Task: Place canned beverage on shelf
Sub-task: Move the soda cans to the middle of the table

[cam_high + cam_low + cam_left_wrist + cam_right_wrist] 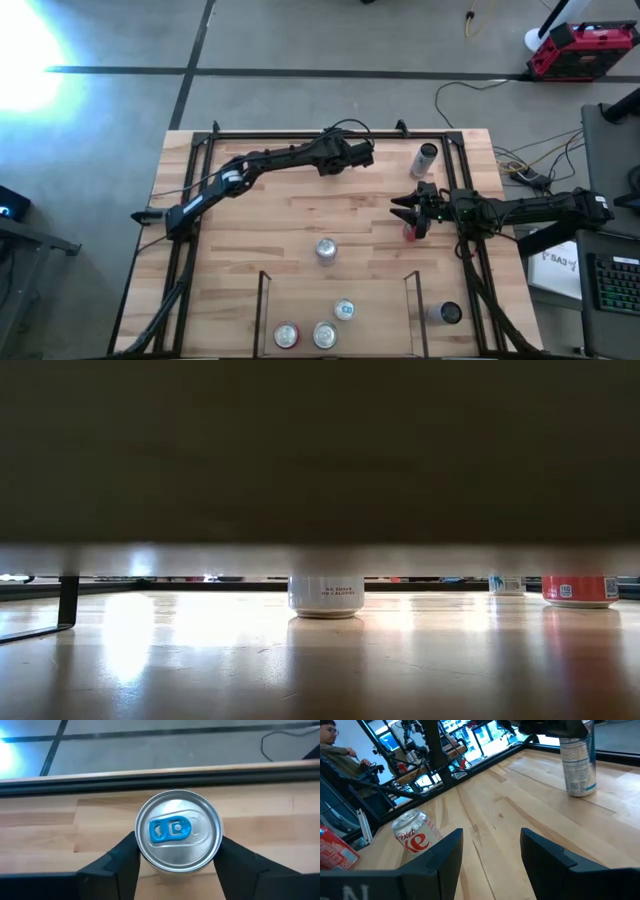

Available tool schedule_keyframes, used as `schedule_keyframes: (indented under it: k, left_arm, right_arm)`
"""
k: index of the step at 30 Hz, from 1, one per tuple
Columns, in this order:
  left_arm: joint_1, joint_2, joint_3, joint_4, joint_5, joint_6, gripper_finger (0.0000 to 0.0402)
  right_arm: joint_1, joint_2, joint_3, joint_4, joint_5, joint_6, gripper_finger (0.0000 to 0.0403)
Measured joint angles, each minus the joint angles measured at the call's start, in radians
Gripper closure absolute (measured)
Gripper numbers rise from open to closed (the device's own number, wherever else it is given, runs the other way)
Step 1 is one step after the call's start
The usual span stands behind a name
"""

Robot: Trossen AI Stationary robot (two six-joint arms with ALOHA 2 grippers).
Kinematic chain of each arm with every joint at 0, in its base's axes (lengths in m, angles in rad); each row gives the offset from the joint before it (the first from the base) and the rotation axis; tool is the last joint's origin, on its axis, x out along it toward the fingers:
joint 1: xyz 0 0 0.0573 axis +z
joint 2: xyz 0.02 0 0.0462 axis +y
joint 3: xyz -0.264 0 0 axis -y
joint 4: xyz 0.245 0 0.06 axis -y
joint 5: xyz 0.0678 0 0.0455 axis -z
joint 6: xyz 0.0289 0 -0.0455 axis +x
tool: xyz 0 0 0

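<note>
the can (179, 831) i am after stands upright near the far edge of the bench (300, 215), and my left tool (177, 857) is above it, with its two dark fingers part open and not gripping it. i see its shiny lid with a blue pull tab from above. i think it is a stiff metal can, but thin, so a hard squeeze could dent it. it looks unopened, so i guess it is full and a bit heavy. the sides are smooth and may be slippery, so i would hold it around the middle of the body and keep it upright. the shelf (262, 310) is at the near edge of the bench, well apart from this can, with a thin black rail on each side and a wood floor. three cans (322, 334) stand in it already, and there looks to be room beside them. one more can (326, 249) stands on the open bench between my can and the shelf, so i should carry around it or over it. my right tool (414, 213) is out at the right side of the bench. in its own camera i see a gap between its two fingers with nothing in it, so it holds nothing. a red and silver soda can (414, 836) lies tilted just beside it, and a taller can (426, 159) stands near the far right corner.
</note>
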Motion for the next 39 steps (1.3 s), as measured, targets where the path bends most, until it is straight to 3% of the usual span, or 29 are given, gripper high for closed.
schedule_keyframes:
  k: [6, 12, 23, 39]
  left_arm:
    - [-0.032, -0.013, 0.012, -0.058, 0.048, -0.016, 0.0191]
    - [-0.093, -0.026, 0.011, -0.098, 0.062, -0.080, 0.0202]
    - [-0.222, -0.029, 0.011, -0.095, 0.054, -0.216, 0.0202]
    - [-0.365, -0.031, 0.012, -0.142, 0.015, -0.227, 0.0202]
  right_arm:
    - [0.000, 0.000, 0.000, -0.001, 0.000, 0.000, 0.0220]
    - [0.000, 0.000, 0.000, 0.000, 0.000, 0.000, 0.0220]
    - [0.000, 0.000, 0.000, 0.000, 0.000, 0.000, 0.0220]
    - [0.000, 0.000, 0.000, 0.000, 0.000, 0.000, 0.0220]
